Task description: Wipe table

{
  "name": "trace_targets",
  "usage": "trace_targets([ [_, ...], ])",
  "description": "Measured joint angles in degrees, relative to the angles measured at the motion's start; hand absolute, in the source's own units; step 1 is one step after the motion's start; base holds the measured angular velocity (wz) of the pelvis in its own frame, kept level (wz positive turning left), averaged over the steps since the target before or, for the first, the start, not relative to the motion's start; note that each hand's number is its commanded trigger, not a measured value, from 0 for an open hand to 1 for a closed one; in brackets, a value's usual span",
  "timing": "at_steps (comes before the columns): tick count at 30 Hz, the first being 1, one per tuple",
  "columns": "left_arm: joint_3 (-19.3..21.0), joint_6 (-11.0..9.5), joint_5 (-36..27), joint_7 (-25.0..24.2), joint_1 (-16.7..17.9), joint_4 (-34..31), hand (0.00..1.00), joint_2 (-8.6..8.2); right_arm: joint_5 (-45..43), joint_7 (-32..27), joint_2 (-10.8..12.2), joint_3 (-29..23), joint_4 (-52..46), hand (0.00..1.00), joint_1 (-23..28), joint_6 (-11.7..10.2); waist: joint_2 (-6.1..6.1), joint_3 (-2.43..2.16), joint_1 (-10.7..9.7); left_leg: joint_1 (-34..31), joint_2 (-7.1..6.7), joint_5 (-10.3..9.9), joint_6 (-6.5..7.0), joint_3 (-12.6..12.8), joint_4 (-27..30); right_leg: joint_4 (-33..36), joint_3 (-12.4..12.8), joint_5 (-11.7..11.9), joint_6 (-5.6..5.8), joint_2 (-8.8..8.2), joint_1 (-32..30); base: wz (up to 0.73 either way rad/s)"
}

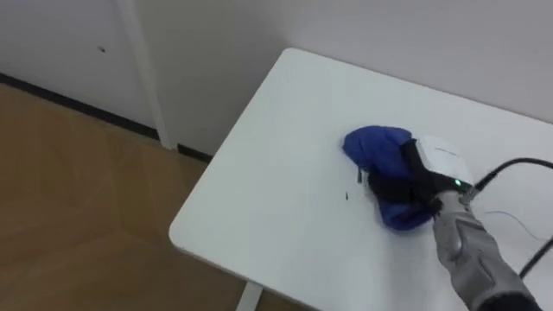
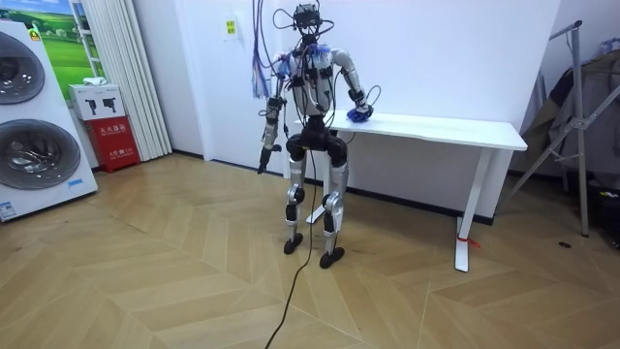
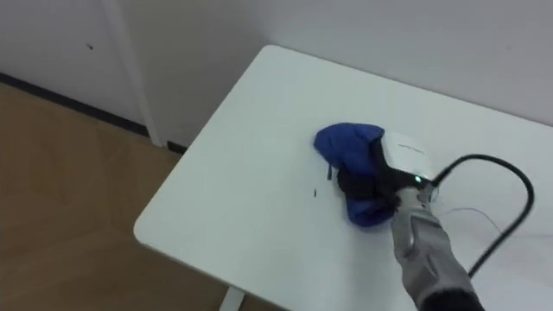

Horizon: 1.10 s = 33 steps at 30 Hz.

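A bunched blue cloth [image 1: 377, 147] lies on the white table [image 1: 276, 173], near its left end. My right hand [image 1: 393, 183] comes in from the lower right and rests on the cloth, dark fingers curled into its folds. Cloth shows both above and below the fingers. Two small dark marks [image 1: 360, 176] sit on the tabletop just left of the cloth. In the room view I stand at the table's [image 2: 446, 126] left end with the right arm reaching to the cloth [image 2: 358, 114]. My left hand [image 2: 263, 160] hangs by my side.
The table's near corner [image 1: 177, 235] and left edge drop to wooden floor [image 1: 78, 190]. A white wall runs close behind the table. Washing machines [image 2: 29, 126] and a red box [image 2: 114, 131] stand at the room view's left, a metal stand [image 2: 581, 116] at its right.
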Motion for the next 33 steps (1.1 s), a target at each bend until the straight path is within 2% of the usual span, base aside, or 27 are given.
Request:
trace_targets([
  [3,0.93,-0.57,0.94,-0.05,-0.46,-0.08,0.0,0.21,1.83,-2.5,-0.5,-4.03,2.34,1.0,2.35,-1.45,-0.03,-0.35,-1.15,-0.15,-0.34,0.09,0.15,0.18,0.03,0.0,-0.03,-0.04,0.07,-0.25,0.18,0.06],
  [5,1.86,-0.73,1.33,-0.05,-0.64,0.07,0.0,0.22,5.12,-3.91,-0.93,-6.62,5.56,1.0,3.19,-2.26,0.05,-0.83,-2.13,-0.09,-0.39,0.07,0.29,0.58,0.31,0.01,0.05,0.02,0.22,-0.35,0.34,0.0],
  [8,2.56,-0.92,1.4,-0.07,-0.59,0.13,0.0,0.35,8.02,-5.81,-1.35,-10.91,9.56,1.0,4.52,-3.77,0.52,-1.04,-4.12,-0.12,-0.31,-0.41,1.0,1.02,0.88,0.01,-0.01,0.02,0.45,-0.34,0.86,-0.01],
  [12,5.05,-0.88,1.69,-0.08,-0.2,0.16,0.0,0.33,11.91,-8.07,-1.76,-16.08,10.82,1.0,8.87,-4.7,0.42,-1.28,-5.75,-0.09,-0.32,-0.44,1.08,1.37,1.11,0.12,0.08,-0.17,0.82,-0.44,1.16,-0.07],
  [14,6.56,-0.82,1.74,-0.09,-0.01,0.01,0.0,0.11,13.11,-9.88,-3.26,-18.09,10.87,1.0,12.42,-5.07,0.41,-1.3,-6.04,-0.25,-0.32,-0.45,1.06,1.75,1.42,-0.02,0.09,-0.38,1.14,-0.54,1.08,-0.08],
  [17,7.27,-0.81,1.65,0.2,0.54,-0.63,0.0,0.24,14.24,-11.21,-4.0,-20.84,10.99,1.0,16.04,-5.06,0.26,-1.36,-6.32,-0.3,-0.41,-0.43,1.06,1.72,2.08,0.01,0.15,-0.77,1.14,-0.7,1.08,-0.01],
  [19,7.12,-0.81,0.97,0.38,0.84,-1.23,0.0,0.24,15.0,-11.6,-4.33,-20.86,11.04,1.0,17.01,-4.91,0.08,-1.4,-6.29,-0.16,-0.43,-0.39,1.11,1.76,2.15,0.09,0.25,-0.76,1.13,-0.73,1.15,-0.02],
  [21,6.68,-0.81,0.63,0.41,0.71,-1.23,0.0,0.08,14.99,-11.56,-4.32,-20.58,10.99,1.0,16.59,-3.87,0.04,-1.41,-6.03,-0.04,-0.41,-0.42,1.13,1.77,2.72,0.06,0.28,-0.69,1.11,-0.68,1.55,0.0],
  [22,6.08,-0.8,0.63,0.4,0.5,-1.24,0.0,0.04,14.88,-11.53,-4.23,-20.21,10.59,1.0,15.72,-2.59,-0.01,-1.38,-5.76,-0.02,-0.36,-0.48,1.14,1.86,2.82,0.11,0.49,-0.69,1.11,-0.59,1.58,-0.07],
  [24,5.53,-0.65,0.64,0.37,0.47,-1.24,0.0,-0.2,13.79,-10.79,-4.03,-18.6,8.96,1.0,14.09,0.75,0.07,-1.36,-5.37,0.04,-0.05,-0.5,1.11,2.41,2.73,0.14,1.54,-0.59,0.99,-0.31,1.14,-0.22],
  [26,3.51,0.14,0.74,0.11,0.16,-1.27,0.0,-0.32,12.63,-7.74,-3.27,-15.45,4.79,1.0,11.49,6.19,0.42,-1.31,-3.2,0.43,0.87,-0.36,0.87,4.85,1.87,0.55,3.51,0.0,0.39,0.2,-0.28,-0.52],
  [27,3.19,0.5,0.79,-0.04,-0.06,-1.28,0.0,-0.34,11.86,-6.6,-2.83,-14.15,3.38,1.0,10.64,7.37,0.37,-1.23,-2.83,0.51,1.04,-0.22,0.7,5.18,1.48,0.9,3.69,0.13,0.25,0.28,-0.39,-0.52],
  [28,2.62,1.06,0.81,-0.34,-0.67,-1.26,0.0,-0.36,9.74,-3.75,-2.15,-10.26,0.43,1.0,8.31,9.3,0.26,-1.0,-2.18,0.75,1.35,0.12,0.49,5.99,0.77,1.3,5.05,0.24,0.06,0.64,-1.37,-0.42],
  [29,2.24,1.2,0.8,-1.13,-0.9,-1.35,0.0,-0.44,6.46,-0.18,-1.94,-5.7,-2.98,1.0,5.37,10.18,0.31,-0.71,-1.35,0.67,1.85,0.19,0.37,7.08,0.61,1.43,6.11,0.39,-0.2,1.02,-2.2,-0.4],
  [30,2.06,1.33,0.8,-1.56,-0.99,-1.52,0.0,-0.46,4.08,1.47,-1.94,-3.41,-4.87,1.0,4.03,10.24,0.67,-0.44,-0.99,0.58,2.01,0.2,0.32,7.2,0.61,1.37,6.4,0.48,-0.35,1.22,-2.38,-0.2],
  [31,1.61,1.62,0.76,-2.33,-1.97,-2.31,0.0,-0.46,0.14,4.21,-1.88,0.21,-8.08,1.0,0.93,9.72,0.48,0.33,-0.78,-0.06,2.06,0.3,0.18,7.0,0.64,1.18,6.35,0.48,-0.39,1.31,-2.84,0.0],
  [32,0.9,1.78,0.77,-2.59,-2.43,-2.86,0.0,-0.46,-1.7,6.07,-1.7,2.18,-9.52,1.0,-2.34,8.59,0.64,0.67,-0.25,-0.52,2.03,0.34,0.16,6.82,0.67,1.04,6.15,0.49,-0.39,1.31,-3.35,0.14],
  [33,0.49,1.99,0.77,-2.65,-2.34,-3.64,0.0,-0.43,-2.6,6.83,-1.37,2.55,-9.56,1.0,-3.79,8.09,0.61,0.72,0.08,-0.85,1.93,0.36,0.19,6.56,0.73,0.93,5.86,0.49,-0.39,1.26,-3.45,0.25],
])
